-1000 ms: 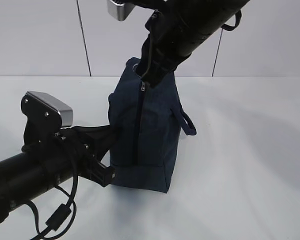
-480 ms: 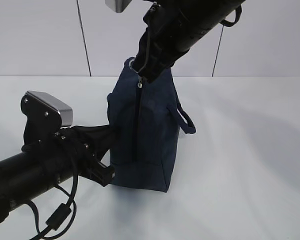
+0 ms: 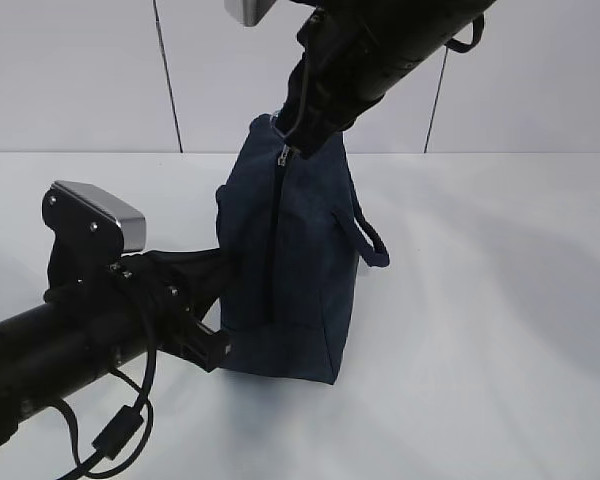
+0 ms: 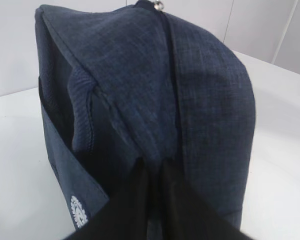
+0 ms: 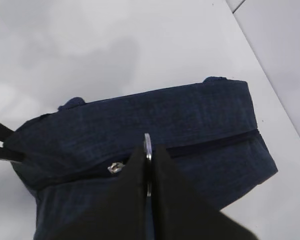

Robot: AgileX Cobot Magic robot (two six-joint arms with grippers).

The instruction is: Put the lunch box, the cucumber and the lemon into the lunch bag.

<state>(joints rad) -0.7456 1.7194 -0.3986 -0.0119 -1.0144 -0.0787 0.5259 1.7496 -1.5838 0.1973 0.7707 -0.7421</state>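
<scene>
since a second ago the right gripper (image 5: 148, 165) has drawn the silver ring pull (image 5: 147, 141) along the zipper toward the bag's top. it stays pinched on that ring. left gripper (image 4: 155, 172) clamps the lunch bag (image 3: 290, 260) fabric mid-worktop, steadying it. zipping step underway; next calls for finishing the pull.

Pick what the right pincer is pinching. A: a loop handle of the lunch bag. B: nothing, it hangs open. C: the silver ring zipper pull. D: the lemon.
C: in the right wrist view the right pincer is shut on the silver ring zipper pull at the top of the lunch bag.
</scene>
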